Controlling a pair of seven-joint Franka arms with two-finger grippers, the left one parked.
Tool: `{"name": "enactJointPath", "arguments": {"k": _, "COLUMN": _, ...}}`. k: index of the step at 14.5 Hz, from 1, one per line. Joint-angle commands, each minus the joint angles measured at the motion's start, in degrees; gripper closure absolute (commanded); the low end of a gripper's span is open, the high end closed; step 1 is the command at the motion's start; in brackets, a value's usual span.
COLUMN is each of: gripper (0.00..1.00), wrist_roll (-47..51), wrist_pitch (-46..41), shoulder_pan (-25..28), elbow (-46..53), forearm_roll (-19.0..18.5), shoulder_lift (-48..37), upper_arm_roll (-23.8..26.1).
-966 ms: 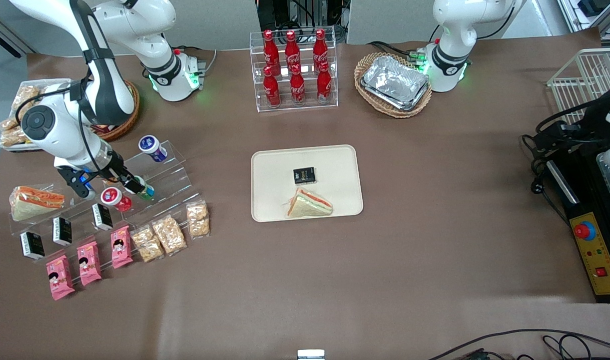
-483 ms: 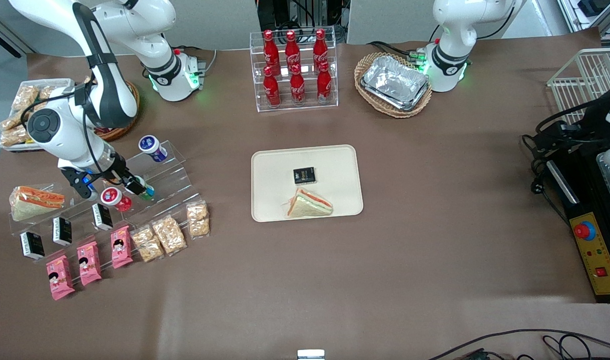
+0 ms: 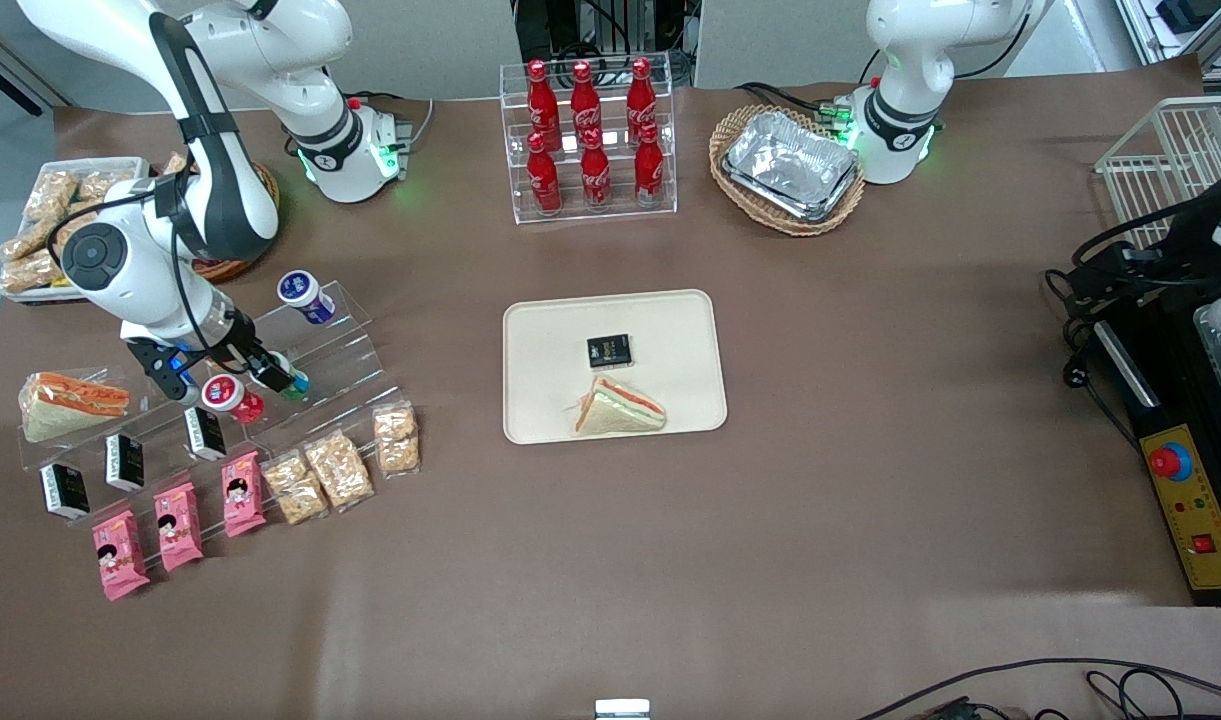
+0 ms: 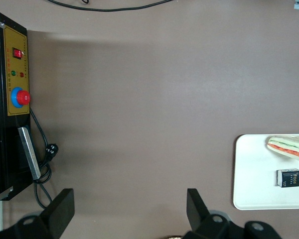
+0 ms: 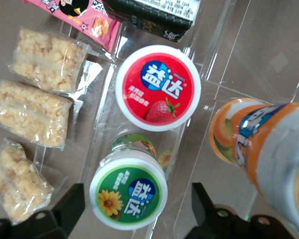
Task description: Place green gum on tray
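My gripper point(image 5: 132, 211) is open and holding nothing, and the green gum point(image 5: 128, 195) sits right between its fingers, lid facing me.

White arm point(image 3: 160, 270), black tool point(image 3: 270, 374), possibly blue cable.

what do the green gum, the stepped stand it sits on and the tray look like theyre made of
Green gum: apparently plastic, with a smooth white lid and glossy printed label, lying between the open claw fingers. Stepped stand: clear acrylic by the look of it, since the table shows through and its edges catch light. Tray: matte beige, probably plastic or pulp; it shows no glare.
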Motion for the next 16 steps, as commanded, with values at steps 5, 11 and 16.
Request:
{"name": "enactJointPath", "arguments": {"k": 5, "gripper": 0.46, "wrist_roll": 0.81, "wrist_pitch": 1.40, "shoulder_pan": 0.13, "elbow": -0.26, "forearm_roll": -0.12, "shoulder_lift": 0.41, "upper_arm_roll": 0.08}}
{"name": "enactJointPath", "arguments": {"k": 11, "gripper": 0.59, "wrist_roll": 0.11, "wrist_pitch": 1.22, "shoulder_pan": 0.13, "elbow": -0.18, "forearm_roll": -0.12, "shoulder_lift": 0.33, "upper_arm_roll": 0.25}}
{"name": "enactJointPath", "arguments": {"k": 16, "gripper": 0.68, "wrist_roll": -2.70, "wrist_pitch": -2.28, "shoulder_pan": 0.22, "elbow": 1.75, "forearm_roll": -0.21, "shoulder_lift": -3.01, "upper_arm_roll": 0.69}}
